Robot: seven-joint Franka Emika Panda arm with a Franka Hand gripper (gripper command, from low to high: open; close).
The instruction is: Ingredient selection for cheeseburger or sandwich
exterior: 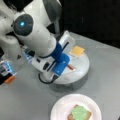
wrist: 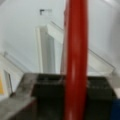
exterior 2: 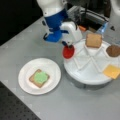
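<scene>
Gripping the tomato (exterior 2: 68,52) edge-on, gripper (exterior 2: 69,45) pinches the red disc between its fingers at the tray's (exterior 2: 85,77) near-left rim in a front view; disc hangs upright below the fingertips, partly over the tray edge, partly over bare table (exterior 2: 82,105). Confirmed in wrist view: tomato (wrist: 75,57) runs as a vertical red band straight through the jaws, white tray dividers (wrist: 46,47) behind. Judged step in hand: carrying the tomato out of the tray. Done well, calls for a firm, centred pinch, disc kept clear of the dividers and rim, no swing. Plate (exterior 2: 26,82) lies toward a front view's bottom left, well apart from the gripper, holding bread (exterior 2: 32,80) topped with lettuce (exterior 2: 40,77); same stack visible at bottom of a front view (exterior: 80,113). Left in the tray: second bread (exterior 2: 94,40), patty (exterior 2: 113,50), cheese (exterior 2: 112,71). Risk judged: thin edge hold may let the disc slip or twist.
</scene>
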